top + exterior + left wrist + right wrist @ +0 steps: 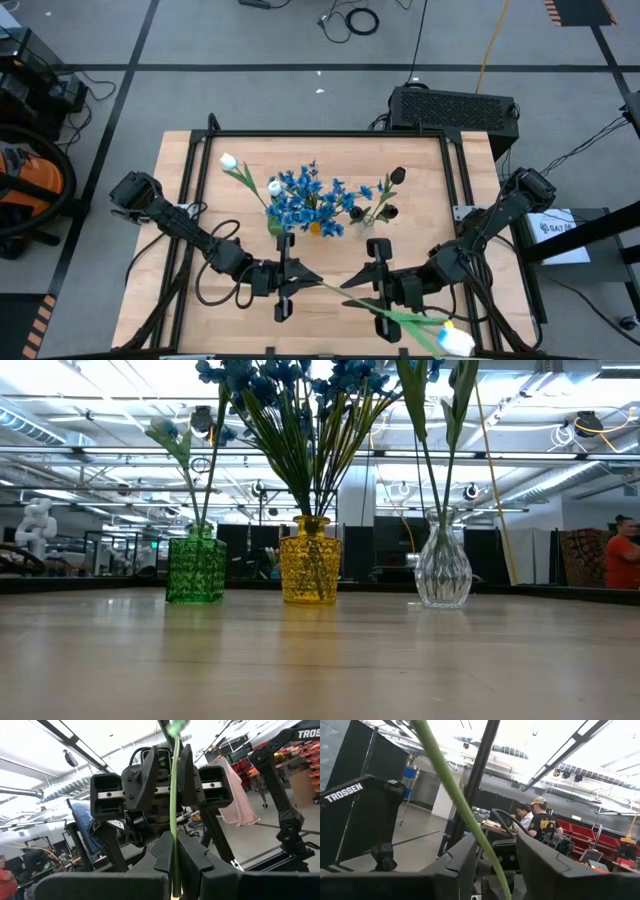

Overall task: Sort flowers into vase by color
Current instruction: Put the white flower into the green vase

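A: Where is the flower held?

B: A white tulip (pixel 455 340) on a long green stem (pixel 345 293) is stretched between both arms near the worktop's (pixel 180 300) front edge. The left pincer (pixel 285 277) is clamped on the stem's bare end; the right pincer (pixel 378 280) straddles it, jaws slightly apart.

A: How is it expected to handle?

B: Light, thin and bendy, probably slippery. It is best gripped low on the stem, away from the bud.

Both grippers (pixel 287 283) (pixel 378 285) high, seemingly facing.
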Controlling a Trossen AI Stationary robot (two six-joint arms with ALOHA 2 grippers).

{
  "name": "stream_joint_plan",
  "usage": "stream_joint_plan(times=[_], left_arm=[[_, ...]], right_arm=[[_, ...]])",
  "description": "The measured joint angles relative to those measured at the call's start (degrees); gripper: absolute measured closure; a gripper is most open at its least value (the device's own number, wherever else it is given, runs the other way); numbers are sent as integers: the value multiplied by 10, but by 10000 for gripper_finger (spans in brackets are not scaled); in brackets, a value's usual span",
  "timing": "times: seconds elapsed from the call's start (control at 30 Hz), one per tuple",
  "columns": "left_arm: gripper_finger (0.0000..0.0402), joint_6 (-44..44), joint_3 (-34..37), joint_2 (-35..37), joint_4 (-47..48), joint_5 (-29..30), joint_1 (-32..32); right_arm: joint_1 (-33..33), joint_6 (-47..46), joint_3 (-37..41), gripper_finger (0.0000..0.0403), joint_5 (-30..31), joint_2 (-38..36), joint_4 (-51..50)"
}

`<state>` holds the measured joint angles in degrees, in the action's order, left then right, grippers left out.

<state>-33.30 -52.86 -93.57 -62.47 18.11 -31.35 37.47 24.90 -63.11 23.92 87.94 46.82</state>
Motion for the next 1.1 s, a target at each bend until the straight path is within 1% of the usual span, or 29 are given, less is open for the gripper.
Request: stream_joint_plan(times=[0.17, 0.3, 0.57, 0.7, 0.83, 0.9, 0.97, 1.03, 1.1], left_arm=[[382, 0, 0, 1, -16, 2, -3], [382, 0, 0, 1, -9, 2, -1], [382, 3, 0, 1, -8, 3, -1], [382, 15, 0, 1, 5, 0, 3], [382, 15, 0, 1, 6, 0, 3], [380, 15, 0, 1, 6, 17, 3], [372, 15, 0, 1, 6, 45, 0], [355, 15, 0, 1, 7, 72, -7], [329, 18, 0, 5, 28, 93, -15]], right_arm=[[1, 0, 0, 268, 0, 0, -3], [1, 2, 0, 280, -2, 0, -3], [1, 7, 0, 337, -13, 0, -3], [1, 18, 0, 387, -15, 0, -1], [1, 19, 0, 397, -14, 0, 0], [1, 15, 0, 400, -10, 0, -2], [1, 14, 0, 400, 8, 0, -2], [4, 12, 0, 401, 33, -1, -5], [10, 12, 0, 401, 58, -4, -13]])
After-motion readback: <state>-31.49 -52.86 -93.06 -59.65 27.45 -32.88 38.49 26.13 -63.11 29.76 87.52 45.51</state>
